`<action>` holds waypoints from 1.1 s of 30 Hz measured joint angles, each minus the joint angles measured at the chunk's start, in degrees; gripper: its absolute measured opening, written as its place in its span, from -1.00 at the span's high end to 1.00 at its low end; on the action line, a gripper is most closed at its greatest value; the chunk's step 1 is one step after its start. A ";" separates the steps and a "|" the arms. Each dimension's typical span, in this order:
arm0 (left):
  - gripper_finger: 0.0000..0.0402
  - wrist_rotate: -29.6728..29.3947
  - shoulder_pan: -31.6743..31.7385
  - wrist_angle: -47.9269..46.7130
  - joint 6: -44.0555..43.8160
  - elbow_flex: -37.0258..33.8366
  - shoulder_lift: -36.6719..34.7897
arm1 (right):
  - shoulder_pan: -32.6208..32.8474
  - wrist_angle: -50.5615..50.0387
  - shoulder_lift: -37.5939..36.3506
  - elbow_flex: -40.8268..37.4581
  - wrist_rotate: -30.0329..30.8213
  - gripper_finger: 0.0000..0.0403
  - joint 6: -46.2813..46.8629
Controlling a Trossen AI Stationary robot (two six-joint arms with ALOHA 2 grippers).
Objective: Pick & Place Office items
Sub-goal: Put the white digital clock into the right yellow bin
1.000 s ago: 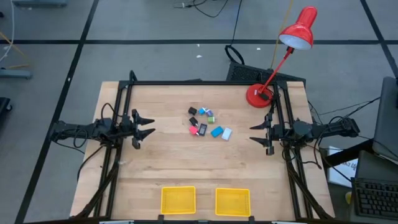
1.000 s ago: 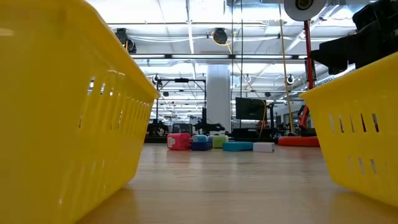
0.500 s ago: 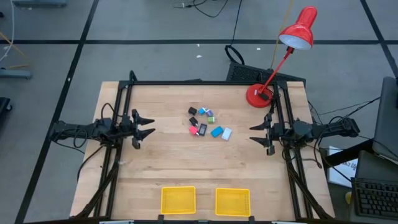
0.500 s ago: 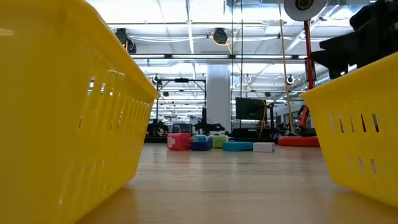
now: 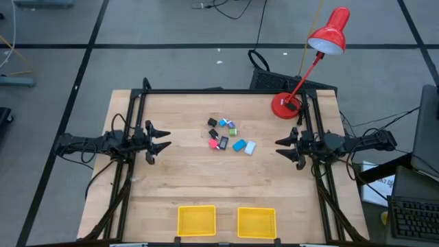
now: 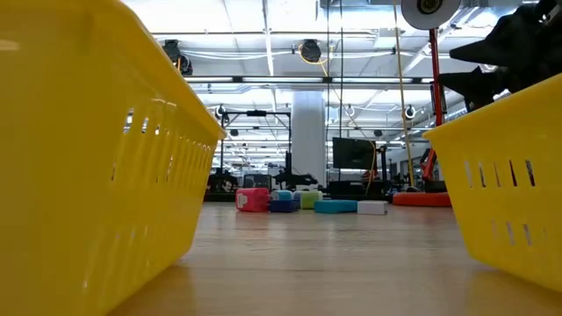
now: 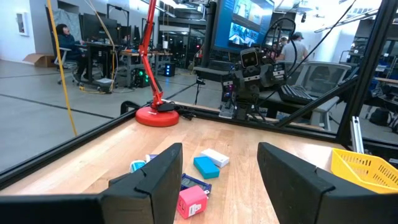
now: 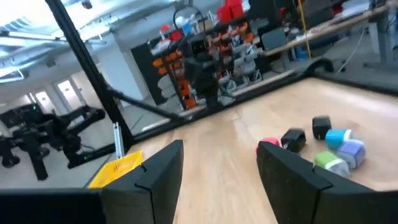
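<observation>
Nothing picked yet: the office items (image 5: 230,134) sit bunched in a small cluster at the middle of the wooden table (image 5: 178,178), black, pink-red, light blue, teal, green and white pieces close together or touching, roughly between the two arms. Left gripper (image 5: 164,139) hovers at the table's left side, fingers about half open, holding nothing; in its wrist view the pink-red block (image 7: 191,200) and a teal piece (image 7: 206,167) lie ahead, framed between the fingers. Right gripper (image 5: 280,147) hangs at the right side, also about half open and empty, pointed toward the cluster; its wrist view is blurred. Left looks parked, right is starting to move, one on either side so either arm can reach in, my guess. Two yellow trays (image 5: 197,221) sit side by side at the near edge, well apart from the items, likely the drop targets, both look empty. Red desk lamp (image 5: 312,55) stands on the far right corner, head leaning out past the table. Black frame rails border the table. Room beyond: grey floor, cables, workstations, monitors, people seated far off.
</observation>
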 joint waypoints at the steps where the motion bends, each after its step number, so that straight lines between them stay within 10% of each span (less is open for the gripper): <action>1: -0.05 0.00 0.00 0.00 -0.01 0.00 -0.01 | -0.01 0.80 0.33 0.00 2.37 0.03 -0.62; 11: -0.05 -0.02 0.00 0.00 -0.02 0.01 -0.01 | 0.25 7.29 11.65 0.01 6.96 -0.11 -3.13; 21: -0.05 -0.02 0.00 0.00 -0.02 0.00 0.00 | -0.02 12.54 40.35 5.95 7.82 -0.64 -2.82; 33: -0.05 -0.09 0.00 0.00 0.00 0.00 0.00 | -3.80 12.09 70.27 19.61 10.17 -0.70 -8.25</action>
